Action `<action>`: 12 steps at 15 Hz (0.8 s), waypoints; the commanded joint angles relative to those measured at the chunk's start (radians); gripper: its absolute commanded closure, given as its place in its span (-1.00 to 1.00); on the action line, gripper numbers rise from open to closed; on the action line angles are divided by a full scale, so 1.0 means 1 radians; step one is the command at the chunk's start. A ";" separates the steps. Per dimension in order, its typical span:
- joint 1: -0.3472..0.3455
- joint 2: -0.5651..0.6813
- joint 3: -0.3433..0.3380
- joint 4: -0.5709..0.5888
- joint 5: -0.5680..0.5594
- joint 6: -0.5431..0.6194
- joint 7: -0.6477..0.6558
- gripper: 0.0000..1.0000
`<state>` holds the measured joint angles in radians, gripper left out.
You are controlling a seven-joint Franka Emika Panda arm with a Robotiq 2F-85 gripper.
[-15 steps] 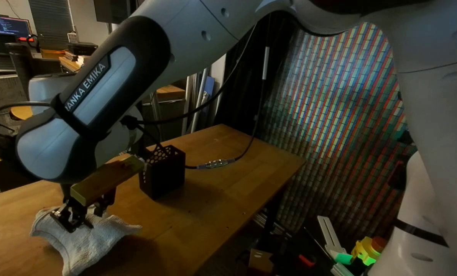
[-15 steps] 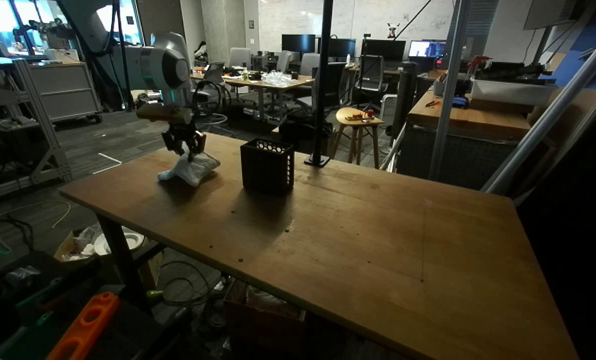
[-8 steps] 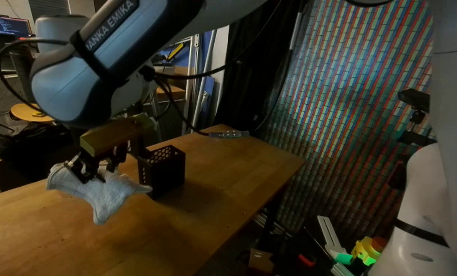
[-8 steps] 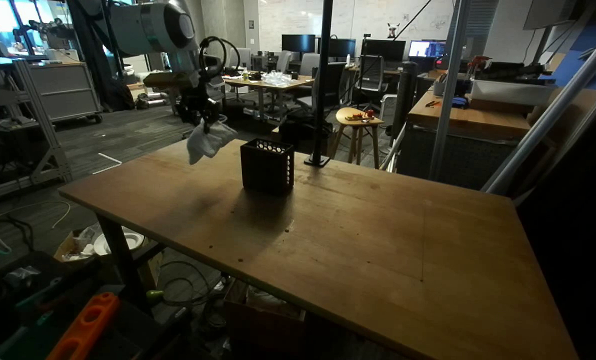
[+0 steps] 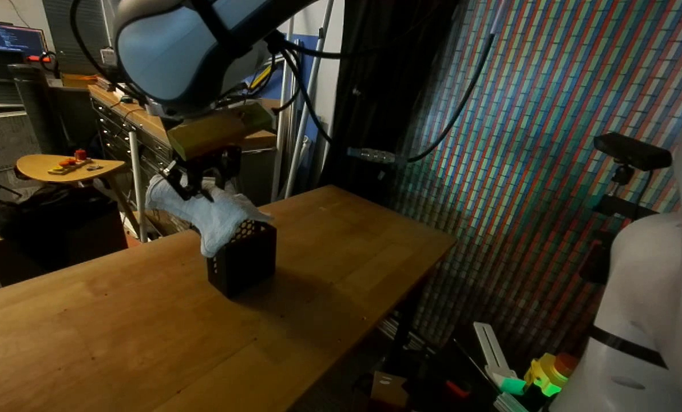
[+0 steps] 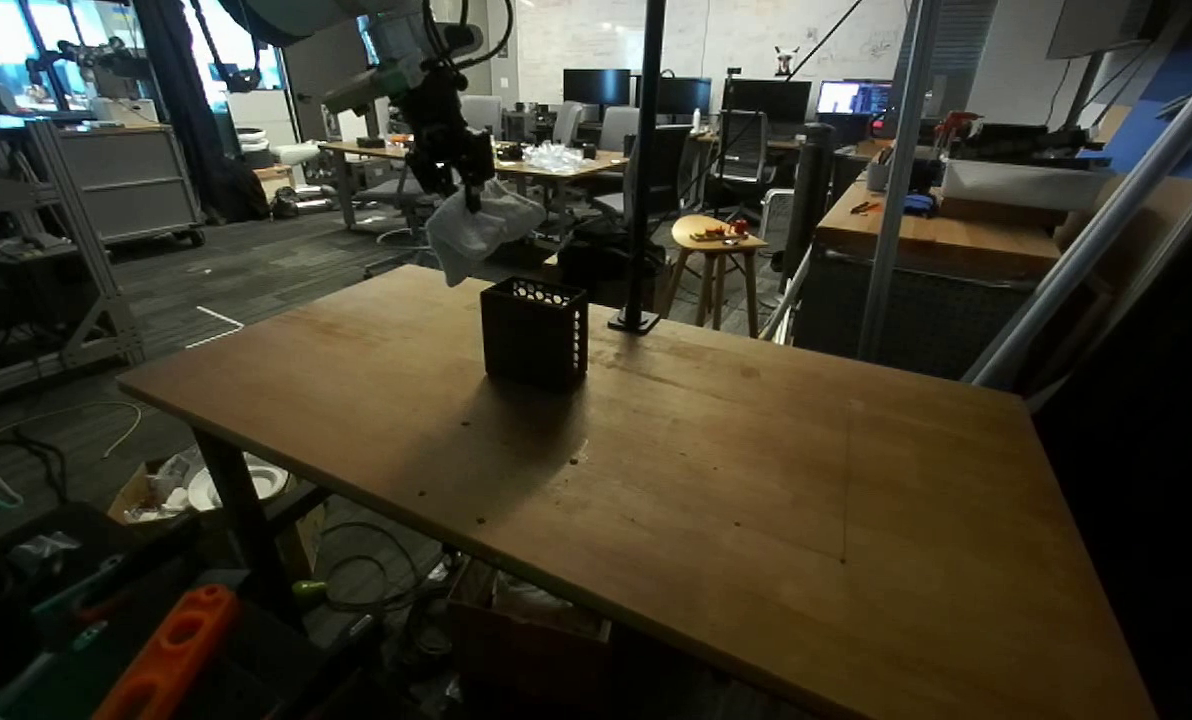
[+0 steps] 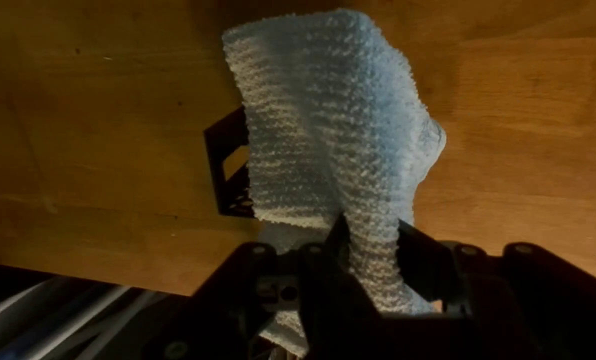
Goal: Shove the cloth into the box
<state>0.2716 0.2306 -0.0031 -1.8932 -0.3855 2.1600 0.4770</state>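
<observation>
"Where was the cloth (image 7: 303, 110), exactly?"

"In the jaws. They stood narrow, closed on a thick fold of it; from the wrist, that fold ran between them, gripped from either side."

"Gripped at its edge?"

"Well in from it. A broad, creased flap reached out past the tips, and more cloth showed back behind the jaws, at the bottom of that view."

"So it was up off the tabletop (image 6: 776, 470)?"

"Yes. In both exterior views it hung in the air below the jaws, draping to either side, one corner drooping lowest."

"And the box (image 6: 528, 335)?"

"Upright on the tabletop, lower than the jaws and near them. From the wrist, the flap hid most of it and left one end, with its holes, peeping out."

"Were the two touching, then?"

"I couldn't tell. In an exterior view the cloth (image 5: 221, 212) overlapped the rim; yet in an exterior view the drooping corner (image 6: 453, 262) hung beside the box, a gap showing between."
</observation>
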 commanded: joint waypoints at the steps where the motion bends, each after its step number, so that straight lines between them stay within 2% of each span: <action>1: -0.026 -0.020 0.002 0.005 -0.057 -0.030 0.079 0.90; 6: -0.065 0.004 -0.007 0.018 -0.106 -0.014 0.083 0.90; 12: -0.108 0.051 -0.010 0.032 -0.087 0.054 0.049 0.90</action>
<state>0.1754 0.2488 -0.0100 -1.8923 -0.4683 2.1662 0.5423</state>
